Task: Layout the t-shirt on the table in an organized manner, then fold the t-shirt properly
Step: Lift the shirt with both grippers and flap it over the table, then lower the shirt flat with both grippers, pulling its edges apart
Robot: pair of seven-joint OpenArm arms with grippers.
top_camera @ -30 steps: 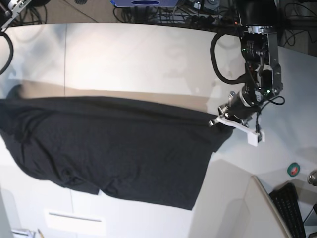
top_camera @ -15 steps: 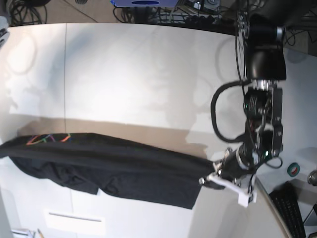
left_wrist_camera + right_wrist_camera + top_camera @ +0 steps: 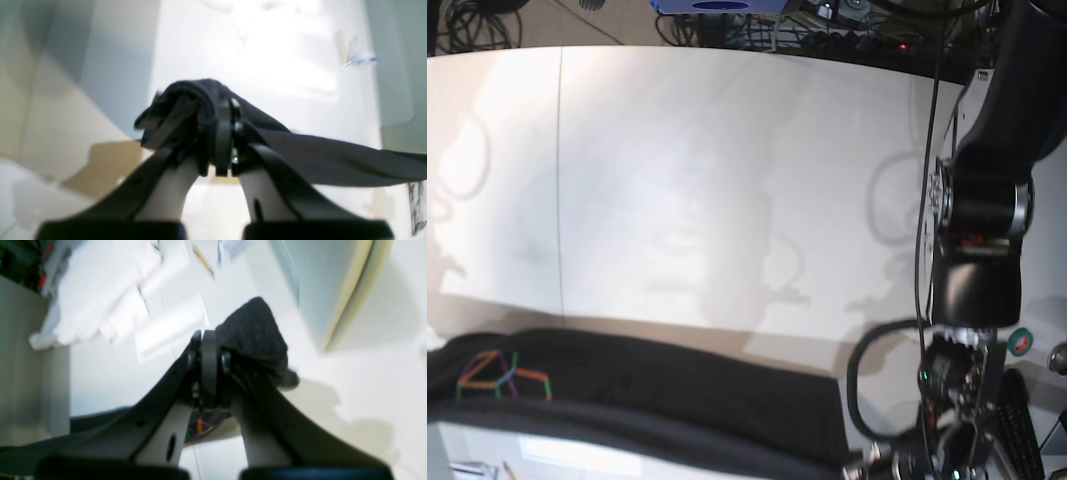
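The black t-shirt hangs stretched along the near edge of the off-white table, with its multicoloured line print showing at the left. My left gripper is shut on a bunched corner of the shirt. In the base view its arm reaches down at the right, and the gripper sits at the bottom edge. My right gripper is shut on another bunch of the shirt. The print shows below it. The right arm is outside the base view.
A thin dark seam runs across the table at the left. A green-red round object and a keyboard lie at the right. Cables crowd the far edge. White papers and a pencil show in the right wrist view.
Both arms have pulled the shirt towards the table's near edge. The shirt went from a broad sheet held up at its far edge to a taut band low in the base view, and the print has come into sight.
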